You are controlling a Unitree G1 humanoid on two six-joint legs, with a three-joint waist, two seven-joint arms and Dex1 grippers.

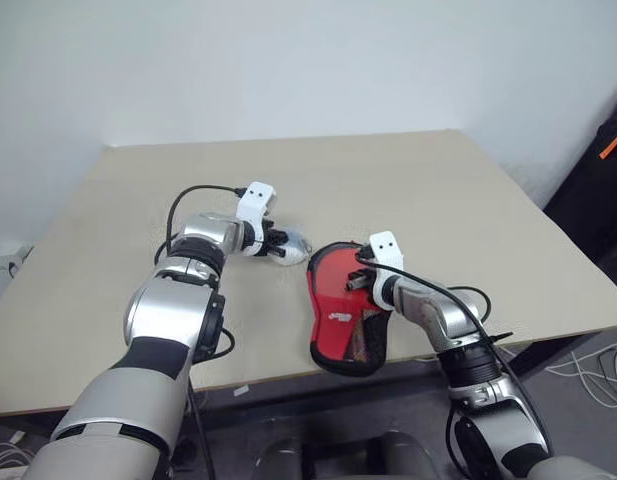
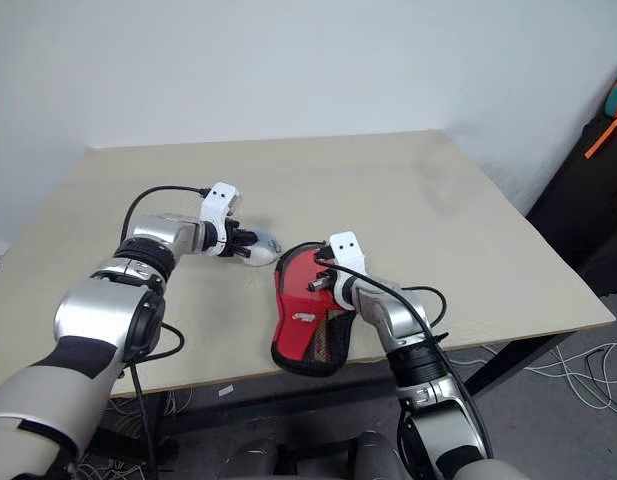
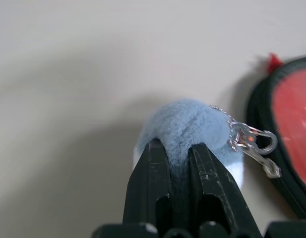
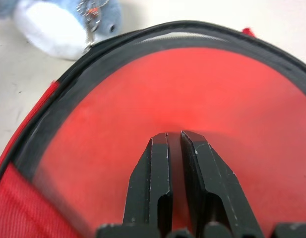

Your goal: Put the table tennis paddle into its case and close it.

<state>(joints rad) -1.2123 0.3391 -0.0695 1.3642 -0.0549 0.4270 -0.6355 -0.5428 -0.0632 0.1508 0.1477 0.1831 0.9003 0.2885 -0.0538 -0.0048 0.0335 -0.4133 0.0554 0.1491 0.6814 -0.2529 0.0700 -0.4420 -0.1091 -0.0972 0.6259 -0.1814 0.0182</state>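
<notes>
Item: one case (image 1: 345, 310), paddle-shaped, black zip edging, clear plastic half uppermost, red patch with white logo toward the near end; laid flat on the counter (image 1: 408, 180) close to its near edge, slightly right of centre. Item: one table tennis paddle (image 4: 202, 99), red face visible through the clear plastic, judged to be lodged inside the case already; whether the handle is fully seated cannot be told. Item: one fluffy blue-and-white keychain toy (image 3: 190, 131) with a clear clip, set on the counter just to the left of the case's far end; it seems to be joined to the zip by its clip, though the link is not clearly shown. Left gripper (image 3: 177, 148): fingers clamped on the toy's fur, the toy being pinched from the left side. Right gripper (image 4: 173, 139): fingers drawn together with nothing between them, tips pressed down on the clear plastic over the red face, apparently to pin the case. Stage, as judged: closing of the zip. Hazards noted: fur alone is gripped, so the toy may be pulled out of the pinch under load; the case may be dragged left or spun if the downward hold is too light; the case may be nudged off the nearby counter edge; the zip may be snagged at the curve.
</notes>
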